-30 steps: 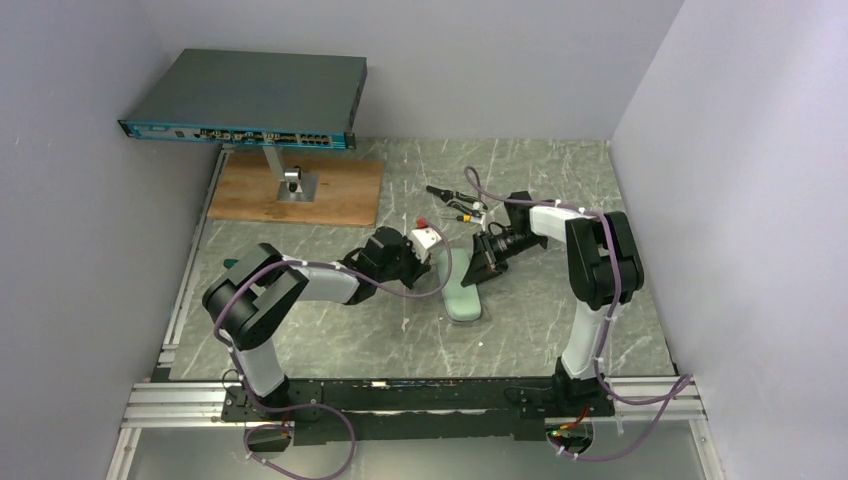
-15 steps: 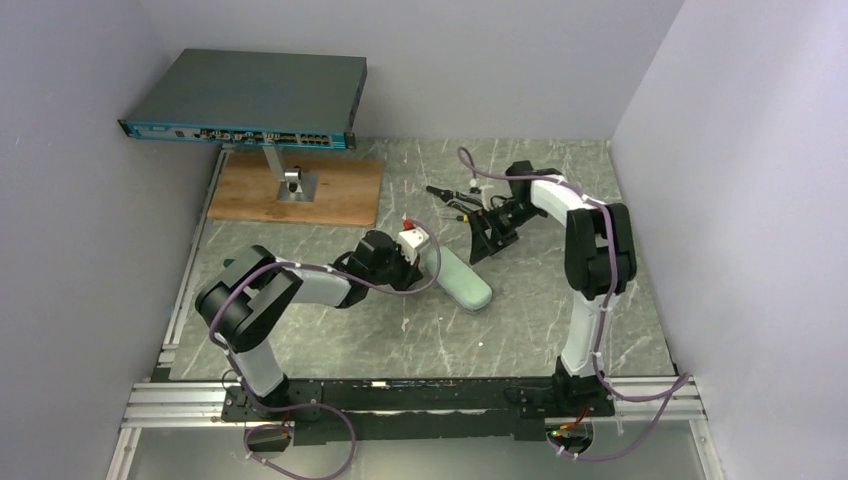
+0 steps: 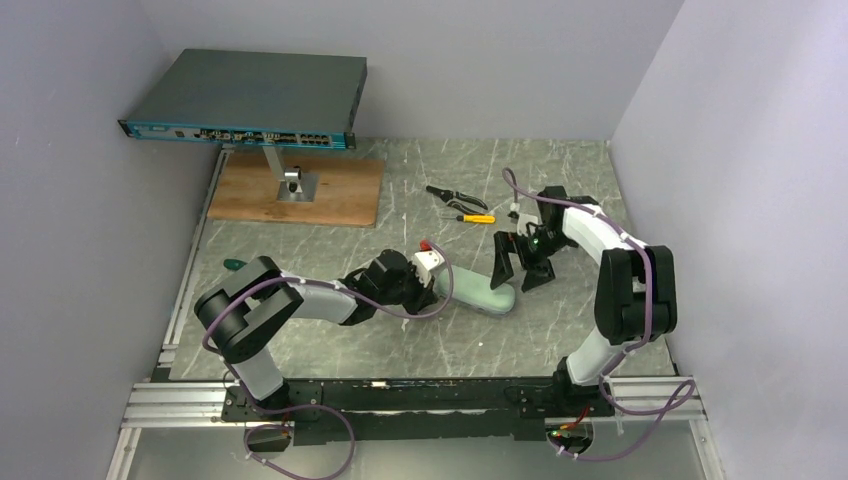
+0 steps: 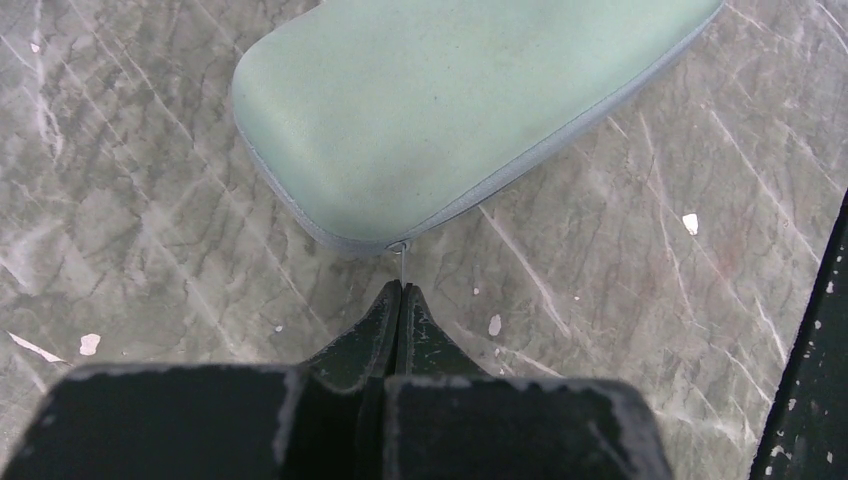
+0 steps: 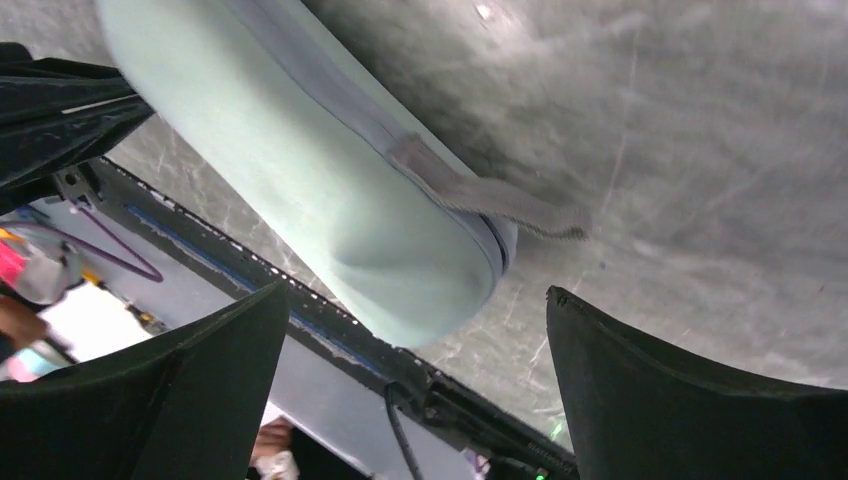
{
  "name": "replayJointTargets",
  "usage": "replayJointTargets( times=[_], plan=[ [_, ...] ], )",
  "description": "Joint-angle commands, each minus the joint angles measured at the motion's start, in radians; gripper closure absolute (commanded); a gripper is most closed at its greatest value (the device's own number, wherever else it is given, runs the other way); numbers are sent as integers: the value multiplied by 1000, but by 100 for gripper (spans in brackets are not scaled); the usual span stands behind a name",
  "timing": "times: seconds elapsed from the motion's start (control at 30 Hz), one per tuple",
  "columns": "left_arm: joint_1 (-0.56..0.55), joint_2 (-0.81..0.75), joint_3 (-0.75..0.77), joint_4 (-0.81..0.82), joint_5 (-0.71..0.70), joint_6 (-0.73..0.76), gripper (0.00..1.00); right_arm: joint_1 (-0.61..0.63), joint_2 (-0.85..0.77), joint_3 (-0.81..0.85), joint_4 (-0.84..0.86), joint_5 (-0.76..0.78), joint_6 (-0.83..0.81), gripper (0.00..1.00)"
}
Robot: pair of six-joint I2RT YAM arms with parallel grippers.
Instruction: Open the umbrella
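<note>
No umbrella shows in any view. A pale grey-green oval case (image 3: 480, 291) lies shut across the table's middle. My left gripper (image 3: 437, 283) is at its left end. In the left wrist view this gripper (image 4: 400, 287) has its fingertips pressed together on a thin pull that runs from the seam of the case (image 4: 440, 110). My right gripper (image 3: 522, 263) stands wide open just off the case's right end, touching nothing. In the right wrist view the rounded end of the case (image 5: 330, 190), with a grey fabric tab (image 5: 490, 198), sits ahead of the open right gripper (image 5: 417, 290).
A network switch (image 3: 245, 100) on a metal stand rises over a wooden board (image 3: 297, 190) at the back left. Black pliers and a yellow-handled tool (image 3: 460, 207) lie behind the case. A small green item (image 3: 232, 264) sits by the left edge. Walls close in on three sides.
The right gripper opened wide and moved rightward to the case's right end. The case swung from lengthwise to crosswise as the shut left gripper shifted toward the near side.
</note>
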Motion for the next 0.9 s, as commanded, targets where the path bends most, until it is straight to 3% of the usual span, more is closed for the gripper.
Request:
replayJointTargets(
  times=[0.0, 0.2, 0.33, 0.4, 0.57, 0.87],
  plan=[
    [-10, -13, 25, 22, -3, -34, 100, -36, -18, -21, -51, 45, 128, 0],
    [-12, 6, 47, 19, -24, -27, 100, -44, 18, -107, 1, -203, 181, 1],
    [-13, 5, 52, 16, -26, -13, 100, -44, 83, -107, 18, -248, 155, 12],
    [-11, 3, 48, 10, -30, -5, 100, -45, 121, -93, 14, -254, 125, 30],
    [25, -32, 18, -4, -24, 52, 100, -69, 166, -55, -20, -133, 37, 97],
    [150, -52, 27, -46, -52, 216, 100, -153, 320, 86, -84, -95, -81, 100]
  ],
)
